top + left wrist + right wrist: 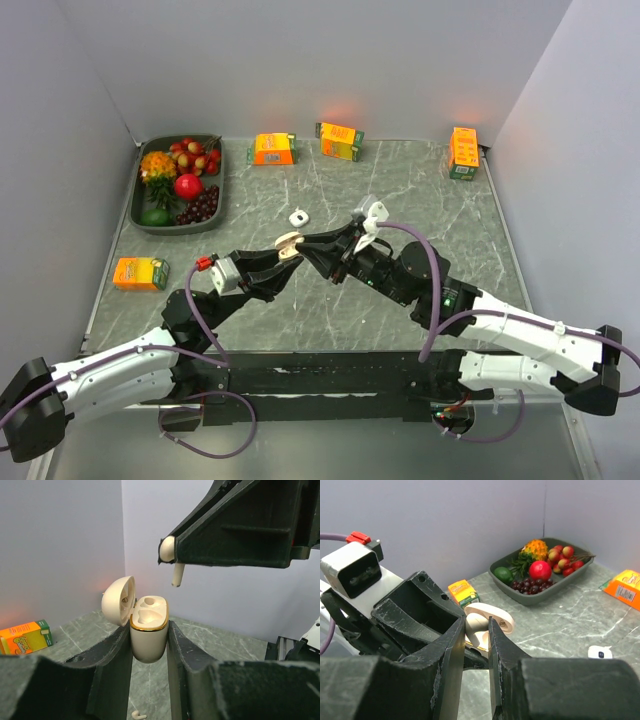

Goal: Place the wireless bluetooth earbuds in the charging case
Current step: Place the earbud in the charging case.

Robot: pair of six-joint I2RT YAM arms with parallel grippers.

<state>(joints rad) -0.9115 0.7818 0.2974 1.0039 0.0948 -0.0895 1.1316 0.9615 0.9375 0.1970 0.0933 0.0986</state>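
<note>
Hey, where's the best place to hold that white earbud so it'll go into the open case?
Grip the earbud by its rounded head from the sides, coming in level: the stem hangs down and must stay free to enter the charging case. The right end effector holds it so.

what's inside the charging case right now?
Left wrist view: charging case, lid open, shows two moulded sockets, both looking empty. Socket bottoms are hidden by the rim. One earbud hangs above, pinched in the right pincer.
</note>
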